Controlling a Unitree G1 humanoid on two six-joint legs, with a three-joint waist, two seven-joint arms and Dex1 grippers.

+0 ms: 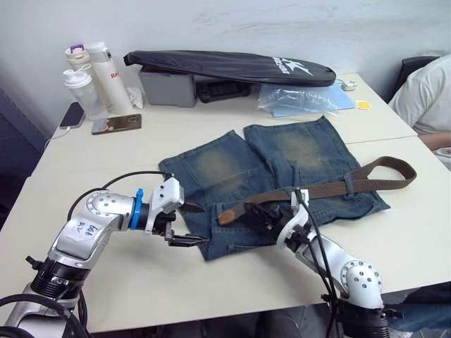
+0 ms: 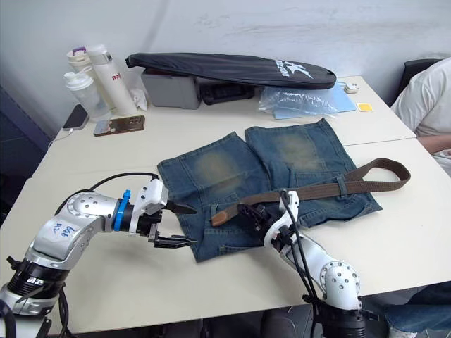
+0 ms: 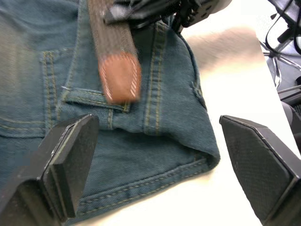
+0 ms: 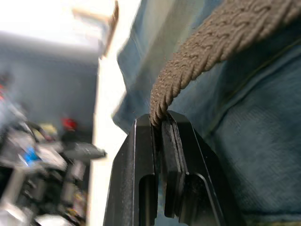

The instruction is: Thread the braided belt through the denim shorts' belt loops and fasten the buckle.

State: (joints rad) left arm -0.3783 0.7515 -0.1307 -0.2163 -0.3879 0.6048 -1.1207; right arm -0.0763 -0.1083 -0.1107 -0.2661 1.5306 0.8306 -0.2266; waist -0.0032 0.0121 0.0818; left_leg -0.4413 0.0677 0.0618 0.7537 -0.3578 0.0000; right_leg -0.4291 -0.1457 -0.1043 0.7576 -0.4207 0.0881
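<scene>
The denim shorts point(image 1: 282, 165) lie flat on the table with the waistband toward me. The braided belt point(image 1: 331, 189) runs along the waistband and curls into a loop at the far right. Its reddish-brown tip point(image 3: 121, 77) is held just above the denim beside one of the belt loops point(image 3: 156, 84). My right gripper point(image 4: 157, 123) is shut on the belt just behind the tip. At the waistband's left corner my left gripper point(image 1: 204, 224) stands open, one finger point(image 3: 70, 165) over the denim and the other over bare table. I cannot make out the buckle.
A long black zipped bag point(image 1: 232, 67) lies on a grey box point(image 1: 168, 88) at the back. Bottles point(image 1: 88, 91) and a phone point(image 1: 116, 124) stand back left, and a clear plastic bag point(image 1: 296, 98) back right. A person point(image 1: 426, 95) sits at the right edge.
</scene>
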